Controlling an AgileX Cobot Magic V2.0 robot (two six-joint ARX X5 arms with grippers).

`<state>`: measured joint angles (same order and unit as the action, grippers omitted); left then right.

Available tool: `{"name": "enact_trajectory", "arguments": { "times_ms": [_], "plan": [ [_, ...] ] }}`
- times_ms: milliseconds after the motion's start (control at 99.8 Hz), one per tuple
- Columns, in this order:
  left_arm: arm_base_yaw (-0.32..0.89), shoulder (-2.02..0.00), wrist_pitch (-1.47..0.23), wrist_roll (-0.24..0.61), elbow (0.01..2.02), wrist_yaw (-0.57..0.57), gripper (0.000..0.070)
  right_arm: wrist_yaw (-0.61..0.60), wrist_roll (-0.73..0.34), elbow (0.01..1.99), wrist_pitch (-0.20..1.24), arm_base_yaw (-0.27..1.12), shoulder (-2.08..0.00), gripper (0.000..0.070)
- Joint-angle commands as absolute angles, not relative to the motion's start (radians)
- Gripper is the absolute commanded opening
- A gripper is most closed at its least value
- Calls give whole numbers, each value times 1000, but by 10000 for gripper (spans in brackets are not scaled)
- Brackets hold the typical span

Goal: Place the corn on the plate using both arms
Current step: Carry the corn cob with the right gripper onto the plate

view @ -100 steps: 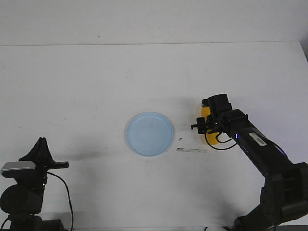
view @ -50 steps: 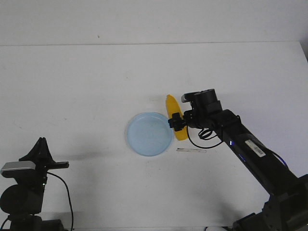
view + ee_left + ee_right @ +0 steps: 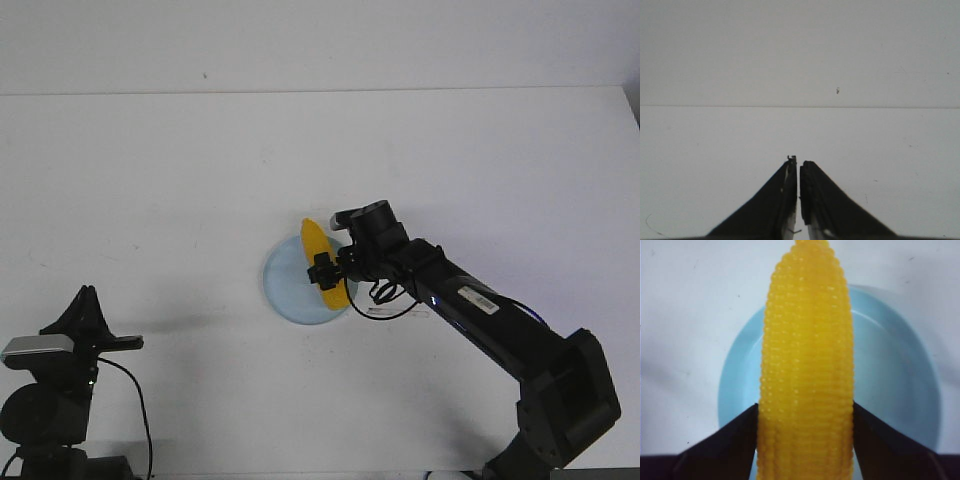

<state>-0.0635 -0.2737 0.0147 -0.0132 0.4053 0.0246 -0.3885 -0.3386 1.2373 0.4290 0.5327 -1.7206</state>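
Observation:
The bright yellow corn [image 3: 316, 252] is held in my right gripper [image 3: 327, 272], raised above the pale blue plate [image 3: 285, 290] near the table's middle. In the right wrist view the corn [image 3: 807, 365] fills the middle, both black fingers [image 3: 735, 440] pressed on its sides, with the plate [image 3: 895, 370] right beneath it. My left gripper [image 3: 798, 164] is shut and empty, over bare white table. The left arm [image 3: 60, 370] rests at the front left corner, far from the plate.
A thin strip-like mark [image 3: 397, 312] lies on the white table just right of the plate, under the right arm [image 3: 480, 310]. The table's far edge meets a white wall.
My right gripper has carried the corn leftward from right of the plate to over it. The left arm has not moved.

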Motion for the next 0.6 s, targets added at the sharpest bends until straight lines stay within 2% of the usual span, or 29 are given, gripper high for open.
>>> {"name": "enact_trajectory", "arguments": {
  "times_ms": [0, 270, 461, 591],
  "plan": [
    [-66, -273, 27, -26, 412, 27, 1, -385, -352, 1251, 419, 550, -1760, 318],
    [-66, -273, 27, -26, 412, 27, 1, -384, -352, 1251, 416, 578, -1797, 321],
    [-66, -273, 27, -26, 412, 27, 1, -382, -353, 1251, 413, 582, -1797, 421],
    [-66, -273, 27, -26, 412, 27, 1, -348, -352, 1251, 410, 582, -1797, 424]
  ]
}}
